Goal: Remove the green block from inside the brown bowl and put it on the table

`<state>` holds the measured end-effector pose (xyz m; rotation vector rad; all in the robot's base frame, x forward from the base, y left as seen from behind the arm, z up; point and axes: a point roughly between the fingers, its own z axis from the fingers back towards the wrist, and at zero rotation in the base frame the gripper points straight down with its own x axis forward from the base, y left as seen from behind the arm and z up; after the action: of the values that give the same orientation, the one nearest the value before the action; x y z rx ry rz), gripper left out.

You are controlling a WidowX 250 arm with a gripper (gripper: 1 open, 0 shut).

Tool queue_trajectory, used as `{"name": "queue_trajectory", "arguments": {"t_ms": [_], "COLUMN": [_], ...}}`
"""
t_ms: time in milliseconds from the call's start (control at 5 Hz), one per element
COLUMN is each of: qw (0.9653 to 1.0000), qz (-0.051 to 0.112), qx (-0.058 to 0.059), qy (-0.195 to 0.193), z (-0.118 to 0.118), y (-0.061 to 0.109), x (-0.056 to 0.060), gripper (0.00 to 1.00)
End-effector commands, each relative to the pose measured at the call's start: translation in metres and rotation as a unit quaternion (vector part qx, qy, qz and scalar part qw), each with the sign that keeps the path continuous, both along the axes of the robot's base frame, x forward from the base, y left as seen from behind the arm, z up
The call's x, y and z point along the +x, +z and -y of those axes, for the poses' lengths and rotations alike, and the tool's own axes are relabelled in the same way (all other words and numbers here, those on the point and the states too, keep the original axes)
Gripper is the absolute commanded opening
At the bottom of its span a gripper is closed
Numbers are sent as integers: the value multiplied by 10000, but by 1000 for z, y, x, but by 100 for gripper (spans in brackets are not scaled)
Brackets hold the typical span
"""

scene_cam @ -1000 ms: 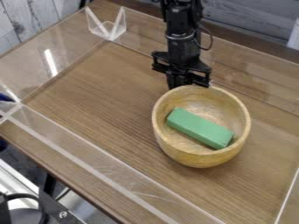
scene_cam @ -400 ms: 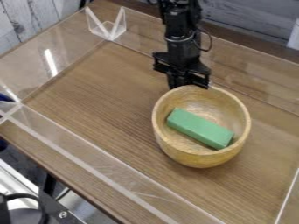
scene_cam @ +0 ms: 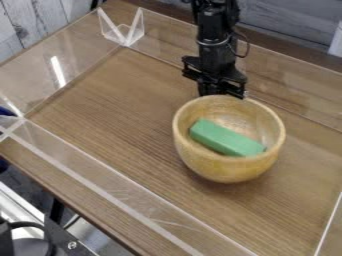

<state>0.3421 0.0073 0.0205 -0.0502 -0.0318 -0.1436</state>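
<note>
Since the earlier frame the gripper [scene_cam: 221,92] sits a little further right, and the brown bowl [scene_cam: 201,160] has shifted slightly and tipped, its rim now lower on the far side. Green block [scene_cam: 226,139] has slid with it and lies more level across the middle of the bowl's inside.

Notes now: 1 black arm comes down from the top of view, gripper pointing straight down at the bowl's far rim. Fingertips look apart, jaws open, nothing held between them. Whether they touch the rim or stand just behind it, cannot tell.

Green block rests flat inside the bowl, long side running from upper left to lower right, apart from the gripper.

Bowl stands on the table [scene_cam: 94,110], right of centre. Low clear acrylic walls [scene_cam: 80,165] edge the tabletop; a clear bracket [scene_cam: 123,27] stands at the far left corner.

No brand, label or writing readable anywhere.
</note>
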Motion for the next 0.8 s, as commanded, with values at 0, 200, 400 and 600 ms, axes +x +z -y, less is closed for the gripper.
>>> {"name": "queue_trajectory", "arguments": {"t_ms": [0,200,400,600], "qw": [9998,9999,9994,9996], "qz": [118,-52,-207,-124], "qx": [165,64,-43,-123], "qy": [26,147,266,206], "z": [6,5,3,6], "y": [8,12,18,30], "x": [13,16,19,24], "gripper": [0,0,0,0]}}
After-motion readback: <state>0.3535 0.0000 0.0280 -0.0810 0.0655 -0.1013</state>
